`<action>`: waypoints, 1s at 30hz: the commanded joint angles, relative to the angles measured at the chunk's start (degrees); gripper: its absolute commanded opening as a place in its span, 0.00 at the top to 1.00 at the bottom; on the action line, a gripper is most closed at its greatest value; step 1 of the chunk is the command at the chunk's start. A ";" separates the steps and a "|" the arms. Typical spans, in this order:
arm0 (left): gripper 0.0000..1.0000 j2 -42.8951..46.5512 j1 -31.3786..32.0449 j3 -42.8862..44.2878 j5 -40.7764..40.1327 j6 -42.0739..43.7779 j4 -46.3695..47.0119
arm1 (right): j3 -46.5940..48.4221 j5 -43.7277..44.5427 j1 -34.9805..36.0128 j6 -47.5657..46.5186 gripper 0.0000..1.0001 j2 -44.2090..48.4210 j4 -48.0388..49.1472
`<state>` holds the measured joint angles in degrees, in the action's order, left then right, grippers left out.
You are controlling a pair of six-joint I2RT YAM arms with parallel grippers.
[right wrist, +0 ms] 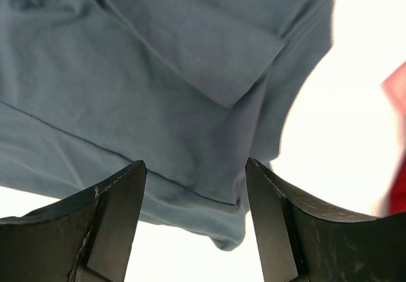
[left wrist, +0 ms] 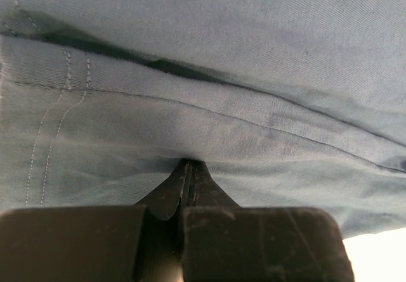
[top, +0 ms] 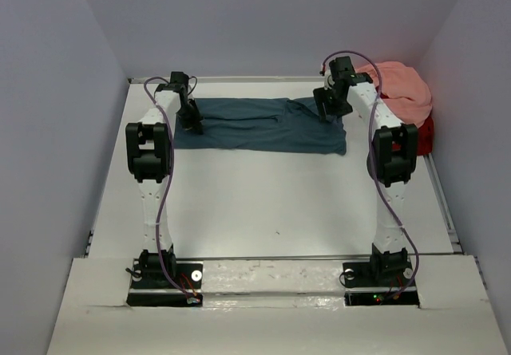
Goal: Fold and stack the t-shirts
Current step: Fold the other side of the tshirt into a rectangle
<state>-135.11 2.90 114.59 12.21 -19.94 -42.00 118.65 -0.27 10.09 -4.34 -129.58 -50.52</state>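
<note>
I've got my left gripper [left wrist: 188, 166] clamped on the left edge of the dark teal-blue cotton t-shirt [top: 255, 125] spread at the far side, my right gripper [right wrist: 195, 168] gaping empty over its right end, so lifting now would drag it lopsided.

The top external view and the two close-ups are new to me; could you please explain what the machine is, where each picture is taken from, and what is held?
Two robot arms are bolted at the near edge of a table. The wide picture comes from a fixed camera above and behind them; each close-up comes from a camera on one wrist, looking past its own tool. A blue t-shirt lies spread at the far side; a pink t-shirt sits bunched against a red t-shirt in the far right corner. The left tool is shut, pinching the blue t-shirt's cloth. The right tool is open above its other end, holding nothing.
</note>
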 commanded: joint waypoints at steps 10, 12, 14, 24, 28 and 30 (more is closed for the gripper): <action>1.00 -1.30 0.36 1.43 -0.17 1.49 -3.53 | 8.61 5.19 0.20 -3.05 0.40 -4.54 0.34; 1.00 -1.30 0.36 1.69 -0.25 1.49 -3.53 | 8.79 5.55 0.20 -3.04 0.42 -5.07 0.34; 1.00 -1.47 0.36 1.70 -0.25 1.49 -3.53 | 8.97 5.64 0.20 -3.04 0.44 -5.86 0.34; 1.00 -2.09 0.36 2.66 -0.25 1.49 -3.62 | 11.25 6.86 1.77 -3.22 0.51 -8.76 0.51; 1.00 -2.44 0.36 3.01 -0.17 1.57 -3.97 | 11.87 7.57 1.78 -3.22 0.58 -9.46 0.95; 1.00 -2.44 0.36 3.10 -0.17 1.57 -3.88 | 12.48 7.83 1.78 -3.13 0.62 -9.81 1.13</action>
<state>-136.05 2.92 116.40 12.34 -19.57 -43.51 127.96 6.11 11.35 -6.90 -138.28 -50.52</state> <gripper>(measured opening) 0.014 0.414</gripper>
